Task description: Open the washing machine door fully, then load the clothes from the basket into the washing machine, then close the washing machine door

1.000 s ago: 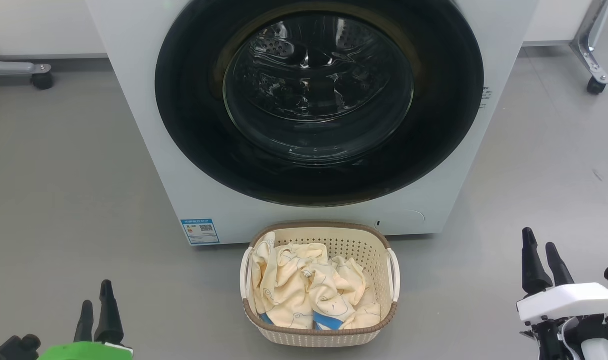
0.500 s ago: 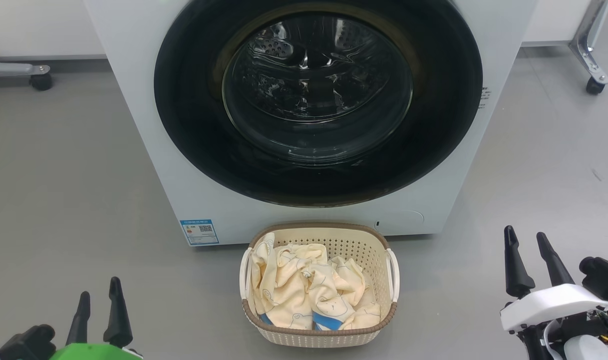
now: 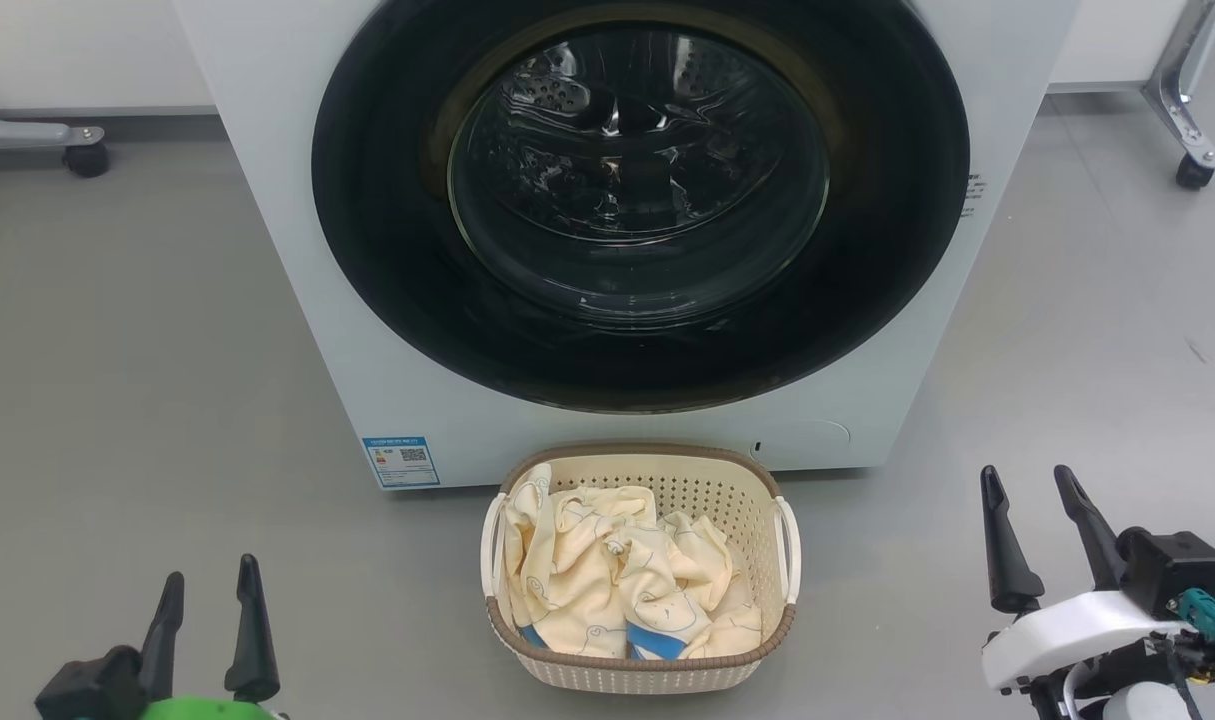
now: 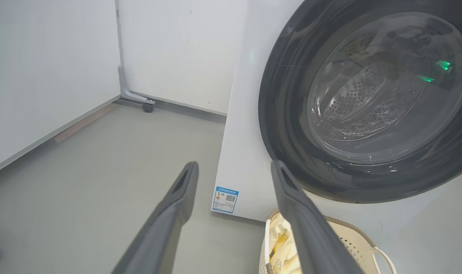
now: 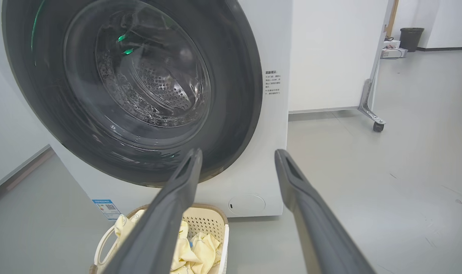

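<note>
Head view: washing machine door (image 3: pixel 639 190) shut at 12; rigid, heavy-ish, glossy so prob. slippery (I'd hook its rim, no handle visible). Clothes (image 3: pixel 617 580) soft, light, easy to pinch at a fold, piled in basket (image 3: pixel 637 452) at 6, just before the machine. Left gripper (image 3: pixel 211 572) at 7, right gripper (image 3: pixel 1026 472) at 5, both spread, empty. Vs. a sec ago both have turned and edged inward; door and basket unmoved.
Left wrist view: door at 2, pincer spread.
Right wrist view: door at 11, pincer spread.
</note>
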`<state>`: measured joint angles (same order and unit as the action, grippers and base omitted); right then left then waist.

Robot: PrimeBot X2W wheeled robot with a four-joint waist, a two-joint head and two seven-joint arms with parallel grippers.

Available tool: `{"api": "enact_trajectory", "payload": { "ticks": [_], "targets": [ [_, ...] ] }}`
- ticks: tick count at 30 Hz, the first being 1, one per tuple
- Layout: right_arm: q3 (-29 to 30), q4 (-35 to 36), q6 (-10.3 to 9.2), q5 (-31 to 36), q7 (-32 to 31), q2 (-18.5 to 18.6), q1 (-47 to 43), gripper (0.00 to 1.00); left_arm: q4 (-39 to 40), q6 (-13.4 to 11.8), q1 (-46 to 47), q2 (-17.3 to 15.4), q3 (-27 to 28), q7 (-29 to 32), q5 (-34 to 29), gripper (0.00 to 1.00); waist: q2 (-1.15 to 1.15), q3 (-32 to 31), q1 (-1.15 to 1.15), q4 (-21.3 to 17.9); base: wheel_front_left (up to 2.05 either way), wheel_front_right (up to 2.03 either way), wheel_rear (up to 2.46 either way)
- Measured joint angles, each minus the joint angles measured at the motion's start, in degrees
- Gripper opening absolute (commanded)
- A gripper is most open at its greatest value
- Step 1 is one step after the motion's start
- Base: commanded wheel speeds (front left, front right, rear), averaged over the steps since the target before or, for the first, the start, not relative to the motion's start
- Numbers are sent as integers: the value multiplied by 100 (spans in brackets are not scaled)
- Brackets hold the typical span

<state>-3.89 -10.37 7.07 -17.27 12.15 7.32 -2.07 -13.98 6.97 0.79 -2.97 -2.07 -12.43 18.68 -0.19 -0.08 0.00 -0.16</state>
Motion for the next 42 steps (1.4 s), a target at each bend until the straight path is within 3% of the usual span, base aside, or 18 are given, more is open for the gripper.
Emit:
{"api": "enact_trajectory", "payload": {
  "ticks": [9,42],
  "targets": [
    [-73,-11,1,667,210,30,-7,100,69,1,-10,-3,-99,-181,-716,100,0,7,0,-14,0,0,0],
    [135,-114,1,670,223,-53,-9,100,109,1,-87,23,-11,-181,-766,100,0,38,0,-59,0,0,0]
  ]
}}
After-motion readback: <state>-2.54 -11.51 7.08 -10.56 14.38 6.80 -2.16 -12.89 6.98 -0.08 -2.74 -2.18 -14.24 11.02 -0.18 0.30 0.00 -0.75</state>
